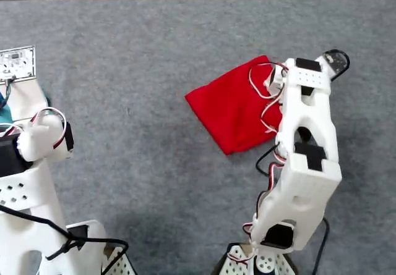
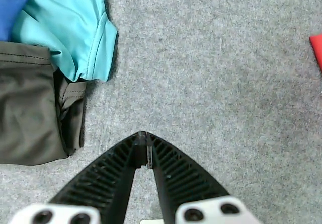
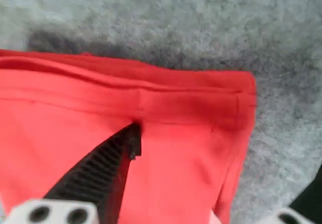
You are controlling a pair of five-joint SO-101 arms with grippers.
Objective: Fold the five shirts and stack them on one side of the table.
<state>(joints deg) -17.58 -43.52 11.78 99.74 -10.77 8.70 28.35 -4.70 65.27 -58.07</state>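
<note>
The right pincer (image 3: 226,166) gapes wide over the folded red shirt (image 1: 232,111) on the desk (image 1: 124,71); the left pincer (image 2: 146,148), closed on nothing, hangs near the stack (image 2: 30,113); we fear a shallow pinch catching one layer would undo the fold.

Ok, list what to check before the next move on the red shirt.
1. Red shirt folded: ok.
2. Right hand open over it, one finger on the cloth: ok.
3. Cloth between its fingers: ok.
4. Left hand shut, off the shirts: ok.
5. Stack tidy: not ok; teal shirt rumpled, overlapping olive shirt, blue shirt beside.
</note>
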